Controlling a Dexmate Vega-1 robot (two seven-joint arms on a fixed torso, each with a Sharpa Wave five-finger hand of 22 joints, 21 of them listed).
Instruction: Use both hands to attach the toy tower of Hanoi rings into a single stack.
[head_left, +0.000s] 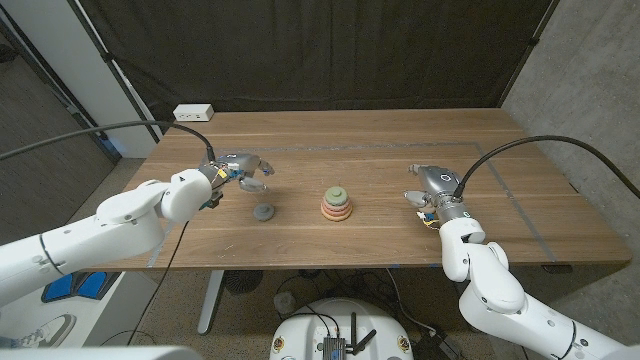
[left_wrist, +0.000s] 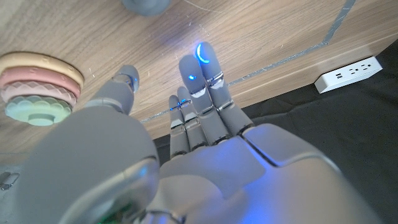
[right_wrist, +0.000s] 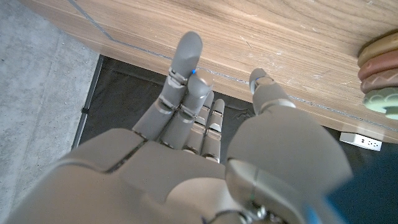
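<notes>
well apart, both hands flank stack.

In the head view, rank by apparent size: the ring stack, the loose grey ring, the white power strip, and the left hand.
1. Left hand, largest.
2. Ring stack.
3. Power strip, though it lies farther from the camera, so its rank against the stack is unsure.
4. Grey ring, smallest.
</notes>
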